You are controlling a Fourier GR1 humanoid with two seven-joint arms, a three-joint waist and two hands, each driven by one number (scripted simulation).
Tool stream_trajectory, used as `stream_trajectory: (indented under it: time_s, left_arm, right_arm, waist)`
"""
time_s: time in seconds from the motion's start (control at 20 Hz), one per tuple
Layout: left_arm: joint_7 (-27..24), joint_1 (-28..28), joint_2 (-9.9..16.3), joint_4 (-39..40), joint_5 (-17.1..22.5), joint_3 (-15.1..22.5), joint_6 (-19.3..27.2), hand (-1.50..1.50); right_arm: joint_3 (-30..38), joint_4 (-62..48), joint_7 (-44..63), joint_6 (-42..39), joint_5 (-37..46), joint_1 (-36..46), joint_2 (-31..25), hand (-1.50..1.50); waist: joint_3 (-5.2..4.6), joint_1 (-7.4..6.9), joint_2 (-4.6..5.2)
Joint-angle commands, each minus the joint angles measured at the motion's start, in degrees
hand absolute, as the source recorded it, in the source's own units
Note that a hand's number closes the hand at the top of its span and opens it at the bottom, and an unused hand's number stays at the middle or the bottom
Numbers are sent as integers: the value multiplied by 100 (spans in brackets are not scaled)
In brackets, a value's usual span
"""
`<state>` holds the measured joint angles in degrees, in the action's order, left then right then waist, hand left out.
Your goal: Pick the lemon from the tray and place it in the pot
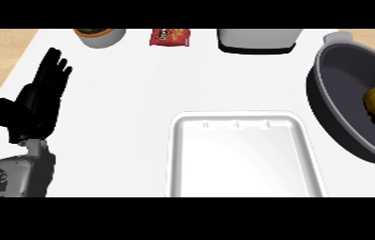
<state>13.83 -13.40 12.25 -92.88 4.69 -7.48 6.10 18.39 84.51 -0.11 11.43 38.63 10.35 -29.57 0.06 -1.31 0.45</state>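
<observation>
The white tray [245, 157] lies on the counter at lower centre with nothing in it. At the right edge stands the dark grey pot [338, 92], cut off by the frame. A yellowish lemon [370, 101] shows inside it, only partly visible at the frame's edge. My left hand [36, 102] rests at the left with its fingers straight and pointing up, holding nothing. My right hand does not show in the head view.
Along the counter's far edge sit a small pot with a plant [99, 35], a red snack packet [170, 36] and a white and black appliance [258, 40]. Wooden floor shows beyond the counter's corners.
</observation>
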Motion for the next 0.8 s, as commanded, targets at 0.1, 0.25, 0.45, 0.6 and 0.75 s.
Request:
stream_trajectory:
  time_s: [0.1,0.25,0.45,0.6,0.75]
  left_arm:
    - [-40,-313,-104,283,-100,56,91,0]
    - [-157,263,-121,-177,-34,124,-105,0]
    - [-17,-48,-20,44,19,36,-136,0]
    - [86,131,-195,-231,-62,184,3,0]
    - [-190,267,-126,-86,-74,44,-46,0]
  right_arm:
    - [36,-2658,-1204,758,340,1127,-186,150]
    - [-66,-3492,-1035,728,417,1782,-54,150]
    - [309,-4551,-1186,344,-82,2055,-27,-150]
    - [480,-5194,-1885,-312,-459,2304,-293,-150]
    - [500,-5387,-2270,-482,-703,2438,99,-150]
  waist:
    - [5,8,7]
    - [1,-29,-12]
    - [9,-55,23]
    - [15,-86,21]
    - [8,-30,7]
